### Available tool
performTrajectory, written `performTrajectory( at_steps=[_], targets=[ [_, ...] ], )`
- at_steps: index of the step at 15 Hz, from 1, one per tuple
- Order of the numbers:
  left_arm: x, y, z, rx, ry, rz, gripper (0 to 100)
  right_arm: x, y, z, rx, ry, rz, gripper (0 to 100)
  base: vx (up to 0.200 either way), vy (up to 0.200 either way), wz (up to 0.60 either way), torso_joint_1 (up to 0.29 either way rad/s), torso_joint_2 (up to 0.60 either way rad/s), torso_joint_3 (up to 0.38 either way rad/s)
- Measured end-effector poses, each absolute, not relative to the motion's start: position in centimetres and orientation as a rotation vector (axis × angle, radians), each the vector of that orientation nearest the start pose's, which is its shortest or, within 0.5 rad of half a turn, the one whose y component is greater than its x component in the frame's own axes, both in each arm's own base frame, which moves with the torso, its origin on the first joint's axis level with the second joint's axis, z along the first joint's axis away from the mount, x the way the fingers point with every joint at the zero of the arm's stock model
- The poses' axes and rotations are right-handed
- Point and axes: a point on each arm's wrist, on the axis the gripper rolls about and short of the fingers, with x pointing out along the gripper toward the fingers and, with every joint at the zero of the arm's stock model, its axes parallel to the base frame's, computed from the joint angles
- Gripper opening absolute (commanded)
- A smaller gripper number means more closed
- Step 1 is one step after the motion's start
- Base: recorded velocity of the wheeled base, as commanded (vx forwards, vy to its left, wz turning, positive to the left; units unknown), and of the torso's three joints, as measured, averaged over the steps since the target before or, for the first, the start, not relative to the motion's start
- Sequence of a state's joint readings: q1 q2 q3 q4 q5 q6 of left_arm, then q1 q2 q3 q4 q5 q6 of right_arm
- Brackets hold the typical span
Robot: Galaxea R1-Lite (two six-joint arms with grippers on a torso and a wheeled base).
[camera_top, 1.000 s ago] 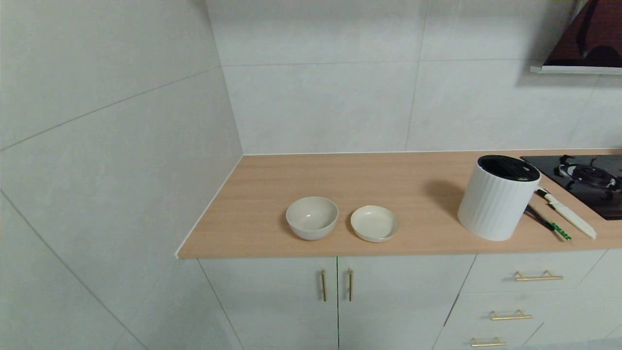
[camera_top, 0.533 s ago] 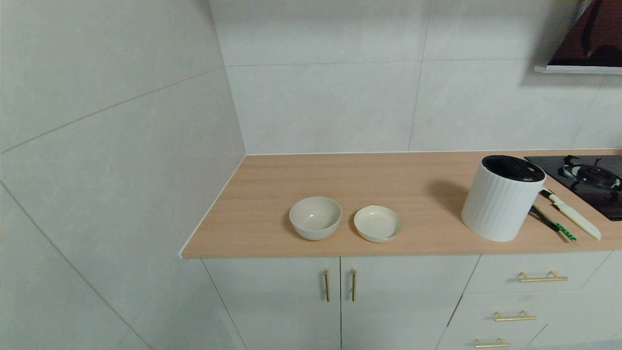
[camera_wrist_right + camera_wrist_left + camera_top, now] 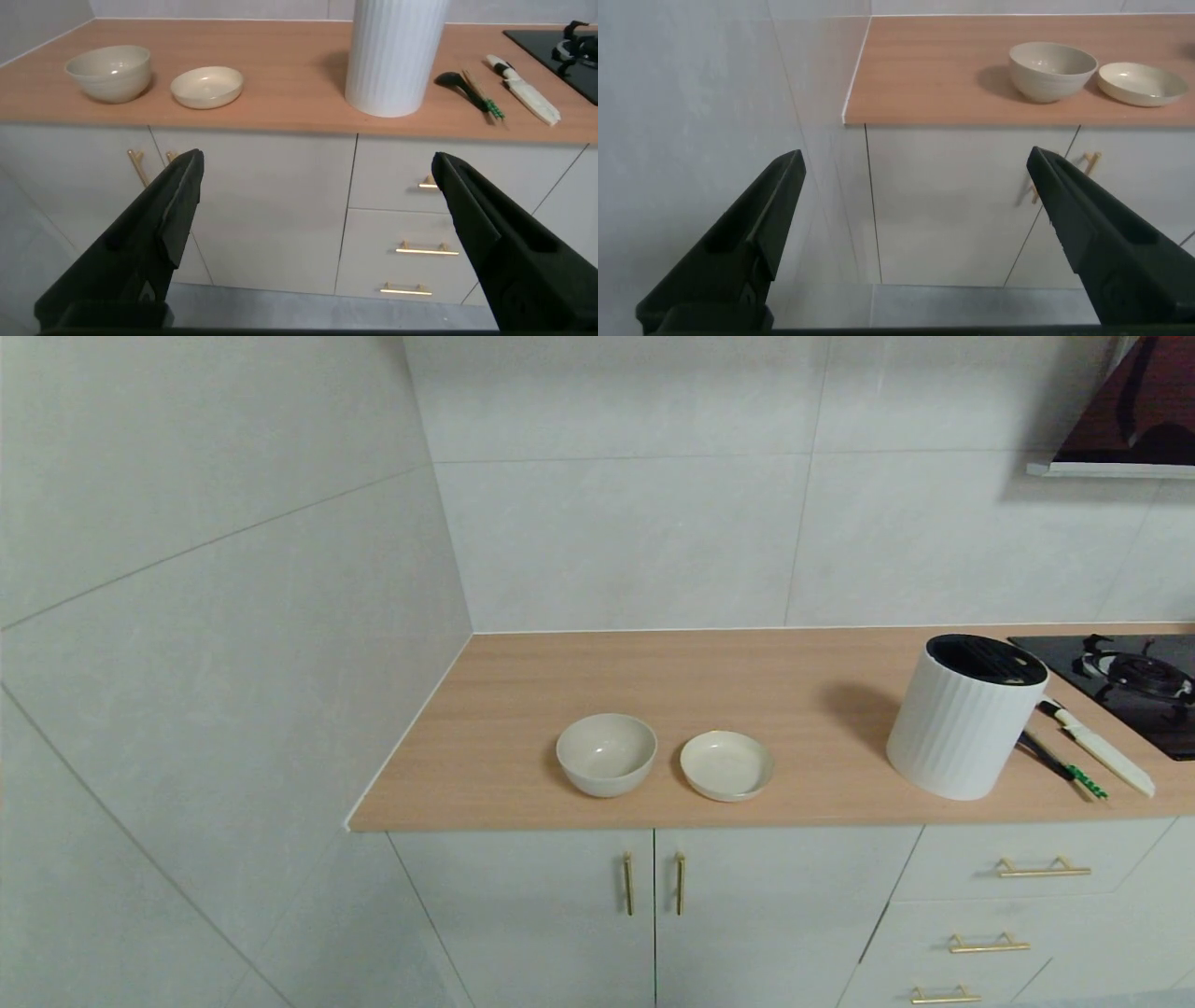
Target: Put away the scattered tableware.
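The stove [image 3: 1134, 683] and hood [image 3: 1125, 415] are cropped at the edge.

On the wooden counter [image 3: 709, 681] a bowl [image 3: 606, 753] sits just left of a dish [image 3: 726, 765]. Farther right are a ribbed canister [image 3: 962, 719], chopsticks [image 3: 1064, 767] and a knife [image 3: 1102, 751].

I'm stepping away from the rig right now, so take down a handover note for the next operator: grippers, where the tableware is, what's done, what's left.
Left gripper: open, empty, out in front of the cabinets.
Right gripper: open, empty, also in front of the cabinets.
Things: bowl and shallow dish sit side by side, apart, near the countertop's front edge. The knife, chopsticks and a dark spoon lie flat on the robot's right of the white ribbed holder.
Done: nothing put away.
Left: all five pieces; the utensils probably go into the holder.
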State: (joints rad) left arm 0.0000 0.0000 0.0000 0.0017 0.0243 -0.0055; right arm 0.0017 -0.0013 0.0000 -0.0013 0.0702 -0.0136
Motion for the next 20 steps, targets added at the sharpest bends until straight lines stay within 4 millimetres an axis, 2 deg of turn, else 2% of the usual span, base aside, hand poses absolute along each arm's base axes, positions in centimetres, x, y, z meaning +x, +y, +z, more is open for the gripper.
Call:
performTrajectory(
  at_steps=[9,20],
  targets=[
    [-2.28,0.05,7.53,-0.006,0.002,0.024,100,-2.3,0.15,7.56,-0.013,-0.003,0.071,100,0.0,0.0,0.0,-0.147,0.31,0.169],
    [-2.28,0.05,7.53,-0.006,0.002,0.024,100,-2.3,0.15,7.56,-0.013,-0.003,0.071,100,0.0,0.0,0.0,-0.235,0.53,0.294]
  ],
)
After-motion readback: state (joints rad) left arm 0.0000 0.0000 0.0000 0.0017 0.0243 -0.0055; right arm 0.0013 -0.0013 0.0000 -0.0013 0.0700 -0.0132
